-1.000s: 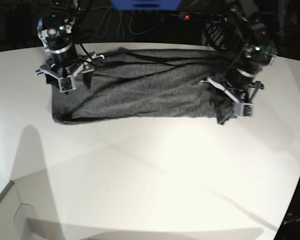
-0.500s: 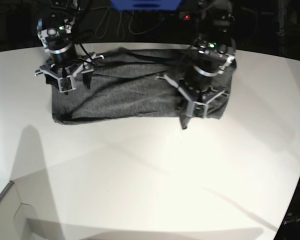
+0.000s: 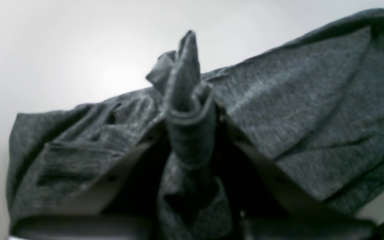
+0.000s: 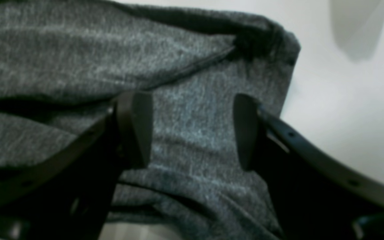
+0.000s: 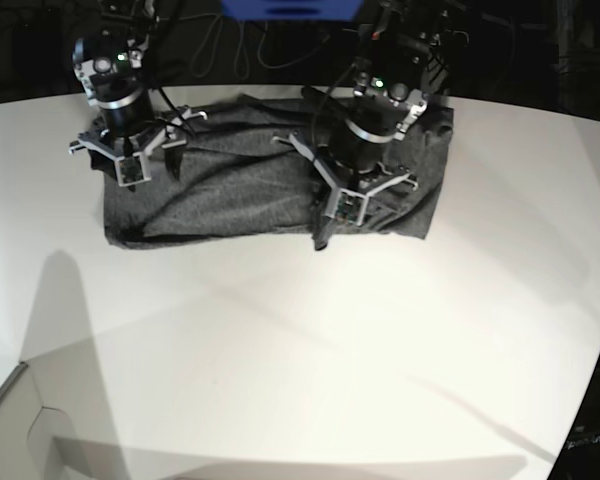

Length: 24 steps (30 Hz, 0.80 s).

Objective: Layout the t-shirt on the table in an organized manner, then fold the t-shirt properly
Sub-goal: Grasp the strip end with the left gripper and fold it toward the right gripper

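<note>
T-shirt (image 5: pixel 230 180) lies on the white bench (image 5: pixel 300 350), a bunched fold of it pinched in the closed jaws of the left gripper (image 3: pixel 188 110). The right gripper (image 4: pixel 192 130) hangs over its other end, jaws wide apart. Since a second ago the left arm has carried its end inward, shortening the cloth.

The t-shirt (image 5: pixel 230 190) was heathered dark grey, flecked paler, plain with no print. The table (image 5: pixel 300 350) around it was smooth white. Both black-fingered grippers, left (image 3: pixel 187 110) and right (image 4: pixel 192 133), showed grey knit between their fingers.
</note>
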Available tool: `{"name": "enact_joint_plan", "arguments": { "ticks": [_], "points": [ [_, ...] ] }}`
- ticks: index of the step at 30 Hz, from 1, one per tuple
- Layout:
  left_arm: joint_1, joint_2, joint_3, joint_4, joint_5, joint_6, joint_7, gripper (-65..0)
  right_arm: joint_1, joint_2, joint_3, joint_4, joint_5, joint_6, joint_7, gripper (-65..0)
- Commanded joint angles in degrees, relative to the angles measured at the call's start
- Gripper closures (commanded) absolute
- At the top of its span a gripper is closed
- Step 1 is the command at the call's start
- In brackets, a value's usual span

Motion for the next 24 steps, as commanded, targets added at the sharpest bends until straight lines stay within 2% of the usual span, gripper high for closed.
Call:
{"name": "enact_joint_plan", "arguments": {
  "ticks": [1,8,19,21,24],
  "points": [
    [-0.38,0.50,0.20,0.96,-0.19,0.26,-1.65,-0.1,0.10,0.14,0.13,1.21,0.67,-0.01,1.38,-38.1],
    [-2.40,0.15,5.74,0.70,0.07,0.70,-1.30,-0.1,0.80,0.14,0.30,1.21,0.67,-0.01,1.29,-38.1],
    [-3.10,0.15,6.18,-2.12,-0.19,0.26,-1.21,-1.2,0.80,0.14,0.13,1.21,0.67,-0.01,1.29,-38.1],
    [-3.19,0.24,6.18,-2.12,-0.28,0.26,-1.21,-5.1,0.80,0.14,-0.05,1.21,0.67,-0.01,1.29,-38.1],
    [-3.19,0.41,6.18,-1.77,-0.28,0.18,-1.21,-15.3,0.80,0.14,-0.14,1.21,0.67,-0.01,1.29,-38.1]
  ]
}}
